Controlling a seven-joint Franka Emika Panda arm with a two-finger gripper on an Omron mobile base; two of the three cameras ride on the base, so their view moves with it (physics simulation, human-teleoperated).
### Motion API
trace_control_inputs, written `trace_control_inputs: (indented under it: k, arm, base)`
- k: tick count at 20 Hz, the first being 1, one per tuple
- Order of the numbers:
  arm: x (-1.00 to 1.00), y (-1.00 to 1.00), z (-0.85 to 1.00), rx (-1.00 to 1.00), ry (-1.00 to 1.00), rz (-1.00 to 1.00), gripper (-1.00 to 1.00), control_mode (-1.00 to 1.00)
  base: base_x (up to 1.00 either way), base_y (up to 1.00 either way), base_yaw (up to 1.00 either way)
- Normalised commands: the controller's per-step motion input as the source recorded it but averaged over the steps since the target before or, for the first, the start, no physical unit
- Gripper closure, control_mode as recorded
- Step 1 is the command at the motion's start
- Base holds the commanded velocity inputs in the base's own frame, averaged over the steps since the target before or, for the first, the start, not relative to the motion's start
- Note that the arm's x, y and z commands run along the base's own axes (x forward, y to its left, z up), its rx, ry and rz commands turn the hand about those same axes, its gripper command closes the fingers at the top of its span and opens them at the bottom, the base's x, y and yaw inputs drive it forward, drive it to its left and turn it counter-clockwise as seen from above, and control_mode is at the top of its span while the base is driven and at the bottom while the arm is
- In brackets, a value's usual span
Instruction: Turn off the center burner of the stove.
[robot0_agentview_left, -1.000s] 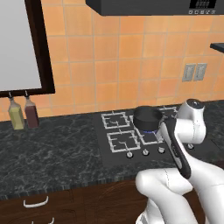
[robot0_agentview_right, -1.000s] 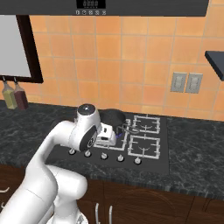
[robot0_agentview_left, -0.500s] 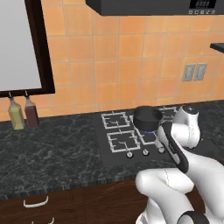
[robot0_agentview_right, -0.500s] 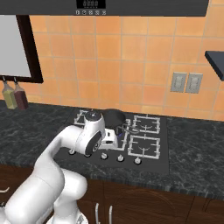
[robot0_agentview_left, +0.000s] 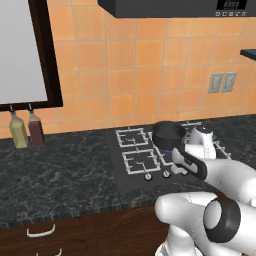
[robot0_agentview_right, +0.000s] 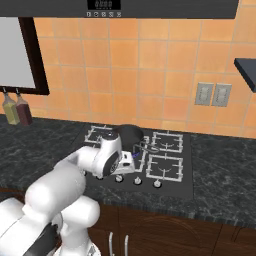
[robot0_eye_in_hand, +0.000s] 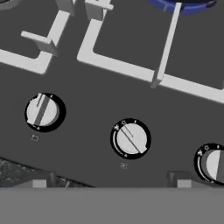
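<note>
The stove (robot0_agentview_left: 131, 170) is a flat black cooktop with grey-white grates. Its center burner (robot0_agentview_left: 168, 148) glows blue under a black pan (robot0_agentview_left: 168, 133); the same glow shows in the hand view as the center burner (robot0_eye_in_hand: 183, 6) at the top edge. My gripper (robot0_eye_in_hand: 111, 181) hangs open just over the front knob row, fingertips (robot0_eye_in_hand: 40, 179) wide apart. The middle knob (robot0_eye_in_hand: 130, 139) lies between them, its line slanted. A left knob (robot0_eye_in_hand: 42, 112) and a right knob (robot0_eye_in_hand: 213, 162) flank it. In the right base view my hand (robot0_agentview_right: 118, 163) hovers low over the knobs (robot0_agentview_right: 137, 181).
Two bottles (robot0_agentview_left: 27, 131) stand on the counter at the far left under a dark-framed window. The pan's handle (robot0_agentview_right: 148, 147) points right over the grates. A wall outlet (robot0_agentview_right: 212, 94) sits on the orange tiles behind. Dark granite counter (robot0_agentview_left: 60, 170) surrounds the stove.
The hand has sunk a little and shifted slightly toward the stove's front knob row. The pan and the blue glow are unchanged.
</note>
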Motion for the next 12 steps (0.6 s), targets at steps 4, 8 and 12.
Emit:
trace_control_inputs:
  k: [4,8,12]
  arm:
    - [0.27,-0.06,-0.3,0.0,0.09,0.0,-1.0,-1.0]
    - [0.23,-0.13,-0.28,0.0,0.08,0.0,-1.0,-1.0]
    - [0.17,-0.14,-0.26,0.0,0.05,0.0,-1.0,-1.0]
  base:
    - [0.0,0.0,0.0]
    - [0.0,0.0,0.0]
    - [0.0,0.0,0.0]
